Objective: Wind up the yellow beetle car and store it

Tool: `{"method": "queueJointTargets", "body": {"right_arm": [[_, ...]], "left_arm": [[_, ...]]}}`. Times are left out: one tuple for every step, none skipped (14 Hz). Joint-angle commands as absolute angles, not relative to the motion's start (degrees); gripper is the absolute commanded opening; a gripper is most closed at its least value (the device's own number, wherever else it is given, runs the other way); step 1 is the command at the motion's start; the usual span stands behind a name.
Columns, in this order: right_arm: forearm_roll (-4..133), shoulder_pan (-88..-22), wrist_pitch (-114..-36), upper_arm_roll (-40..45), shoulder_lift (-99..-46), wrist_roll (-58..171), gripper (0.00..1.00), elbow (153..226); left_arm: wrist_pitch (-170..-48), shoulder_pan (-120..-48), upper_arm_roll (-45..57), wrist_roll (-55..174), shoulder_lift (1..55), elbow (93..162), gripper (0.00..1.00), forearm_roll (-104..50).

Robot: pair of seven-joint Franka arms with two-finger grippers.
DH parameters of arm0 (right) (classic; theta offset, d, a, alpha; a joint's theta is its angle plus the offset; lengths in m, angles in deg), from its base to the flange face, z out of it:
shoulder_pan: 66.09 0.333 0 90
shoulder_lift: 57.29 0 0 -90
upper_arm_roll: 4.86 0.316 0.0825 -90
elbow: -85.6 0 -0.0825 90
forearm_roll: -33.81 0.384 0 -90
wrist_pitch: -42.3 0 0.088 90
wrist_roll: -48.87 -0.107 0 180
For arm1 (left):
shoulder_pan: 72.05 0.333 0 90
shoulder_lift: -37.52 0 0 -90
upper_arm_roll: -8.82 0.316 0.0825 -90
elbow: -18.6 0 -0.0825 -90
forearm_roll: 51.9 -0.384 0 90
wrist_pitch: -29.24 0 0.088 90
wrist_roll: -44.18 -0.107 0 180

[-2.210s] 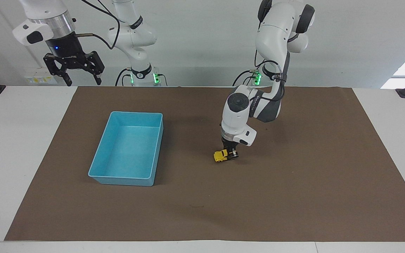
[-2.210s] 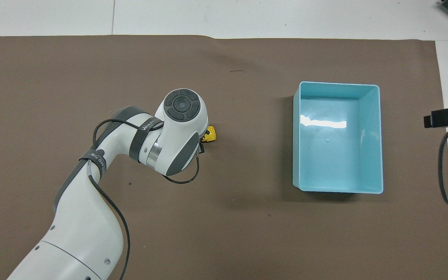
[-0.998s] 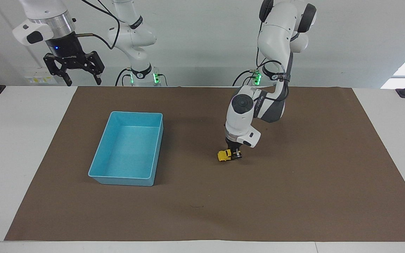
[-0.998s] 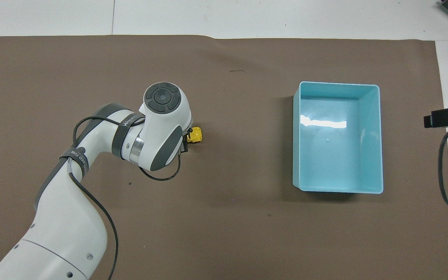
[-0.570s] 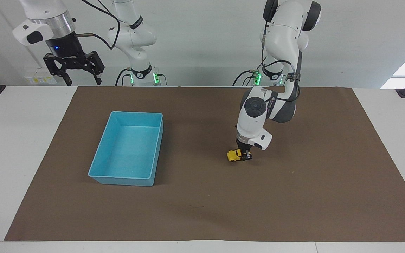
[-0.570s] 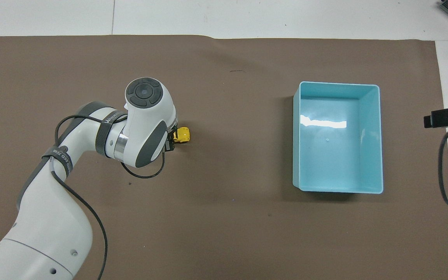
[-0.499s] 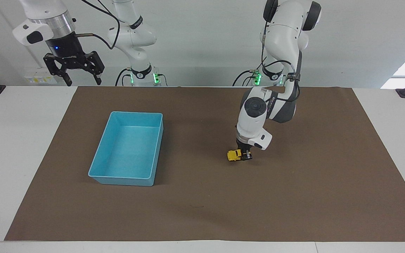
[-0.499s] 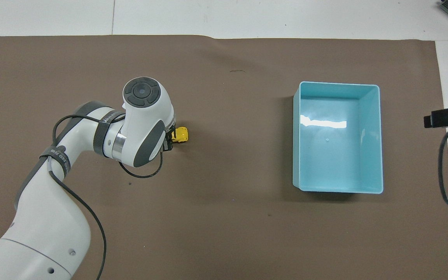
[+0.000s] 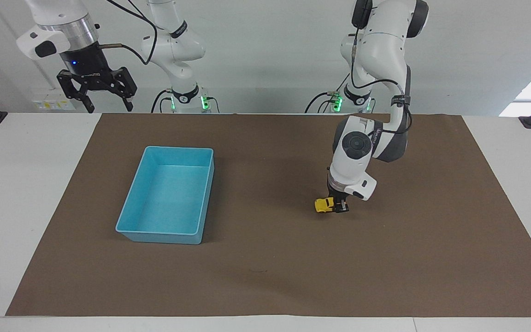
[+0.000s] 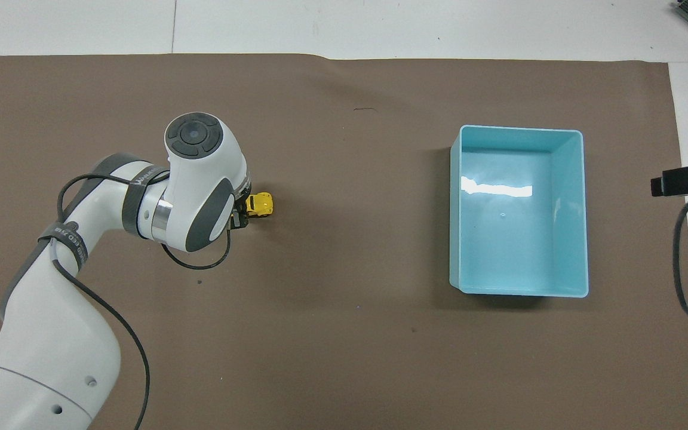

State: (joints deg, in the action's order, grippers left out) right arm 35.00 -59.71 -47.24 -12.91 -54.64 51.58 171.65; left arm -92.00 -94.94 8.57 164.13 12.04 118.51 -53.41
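Note:
The yellow beetle car (image 9: 325, 205) (image 10: 258, 205) is a tiny yellow toy with its wheels down on the brown mat. My left gripper (image 9: 339, 206) (image 10: 241, 216) points straight down and is shut on the car's rear end; the wrist hides most of the fingers from above. The light blue bin (image 9: 167, 195) (image 10: 518, 210) stands with nothing in it, toward the right arm's end of the table, well away from the car. My right gripper (image 9: 97, 90) hangs open high above the table edge by its own base and waits there.
The brown mat (image 9: 265, 267) covers most of the white table. A black bracket with a cable (image 10: 687, 179) pokes in at the right arm's end of the overhead view. A small dark mark (image 10: 365, 109) lies on the mat farther out.
The left gripper has dragged the car steadily along the mat toward the left arm's end of the table, away from the bin. The right arm has stayed still.

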Motion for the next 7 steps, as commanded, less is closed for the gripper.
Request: {"method": "queueJointTargets", "body": {"right_arm": [[35.5, -59.9, -46.6, -12.7, -53.5, 51.1, 1.00, 172.5], [35.5, -59.9, -46.6, -12.7, -53.5, 51.1, 1.00, 172.5], [35.5, -59.9, -46.6, -12.7, -53.5, 51.1, 1.00, 172.5], [35.5, -59.9, -46.6, -12.7, -53.5, 51.1, 1.00, 172.5], [35.5, -59.9, -46.6, -12.7, -53.5, 51.1, 1.00, 172.5], [35.5, -59.9, -46.6, -12.7, -53.5, 51.1, 1.00, 172.5], [35.5, -59.9, -46.7, -12.7, -53.5, 51.1, 1.00, 172.5]], "left_arm": [[-96.0, -93.2, 9.0, 163.5, 9.5, 119.0, 0.34, -56.4], [-96.0, -93.2, 9.0, 163.5, 9.5, 119.0, 0.36, -56.4], [-96.0, -93.2, 9.0, 163.5, 9.5, 119.0, 0.38, -56.4], [-96.0, -93.1, 9.0, 163.5, 9.6, 119.0, 0.47, -56.4], [-95.6, -93.0, 9.0, 163.4, 10.2, 119.0, 0.71, -56.4], [-95.3, -92.2, 8.9, 163.4, 11.3, 119.0, 0.91, -56.4], [-94.6, -91.5, 8.9, 162.8, 12.7, 119.0, 1.00, -56.4]]}}
